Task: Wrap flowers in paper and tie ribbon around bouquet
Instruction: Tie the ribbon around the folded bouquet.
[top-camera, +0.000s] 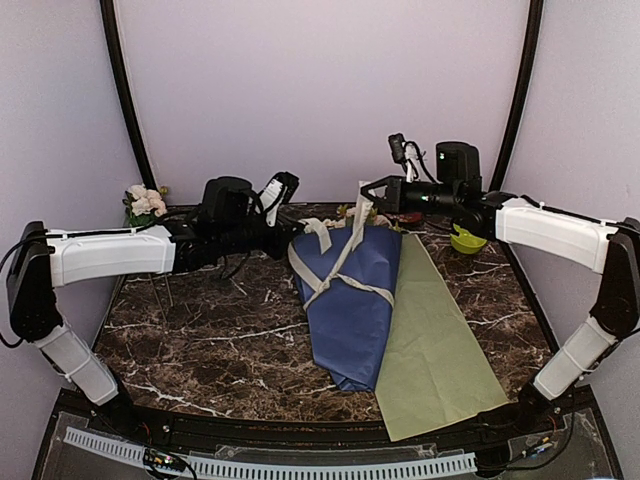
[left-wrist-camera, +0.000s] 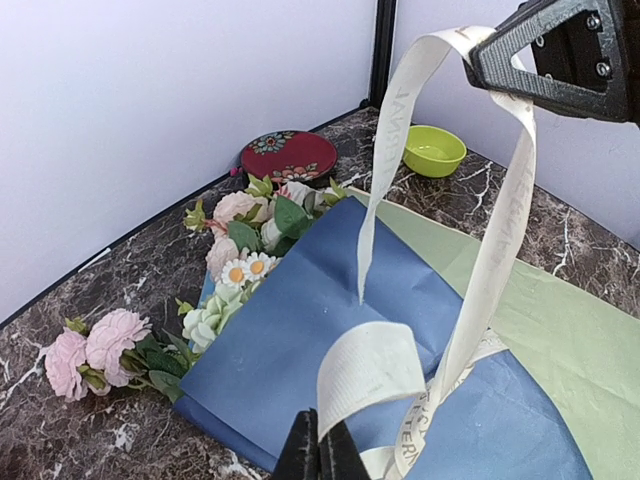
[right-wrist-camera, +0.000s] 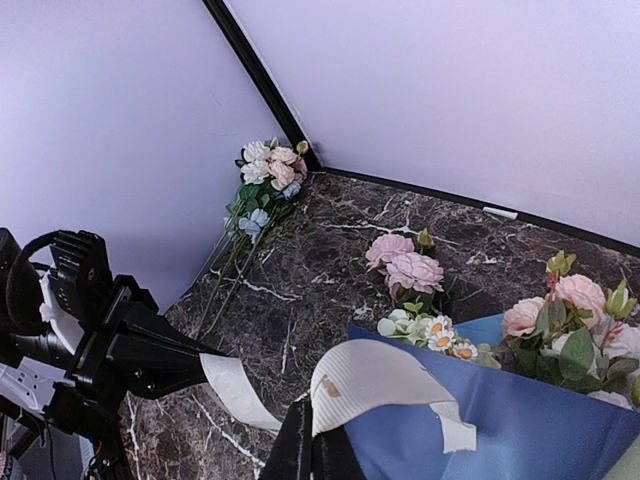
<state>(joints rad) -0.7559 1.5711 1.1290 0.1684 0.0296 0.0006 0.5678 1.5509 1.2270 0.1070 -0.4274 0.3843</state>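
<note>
On the marble table (top-camera: 220, 330) the bouquet (top-camera: 352, 300) lay between our two arms. The flowers (left-wrist-camera: 255, 225) poked out of the far end of the blue paper (left-wrist-camera: 300, 330), which partly overlapped a yellow-green sheet (top-camera: 440, 350). The ribbon (left-wrist-camera: 500, 250) crossed over the wrapped body and rose on both sides to our fingers.

Our left gripper (left-wrist-camera: 320, 448) was pressed together on a curled stretch of the ribbon near one end. Our right gripper (right-wrist-camera: 308, 448) was likewise pinched on the band, held high above the bundle, with a free tail dangling below the pinch.

We judged the tie to be only half made: the band looked crossed, not knotted.

- **Losing the grip:** Satin is slick. Pulling the two ends apart too sharply could draw it out of one pinch, and the crossing would then fall slack.
- **Shifting the bundle:** A hard upward pull could lift or drag the light bouquet. It could also crumple the thin paper and let the wrap spring open.
- **Sliding off:** If the crossing crept toward the narrow end of the cone, it could come off altogether.
- **Arms meeting:** With both arms working close above the bundle, the fingers could knock each other while passing an end through.

A loose pink bloom (left-wrist-camera: 95, 345) lay outside the wrap.
</note>
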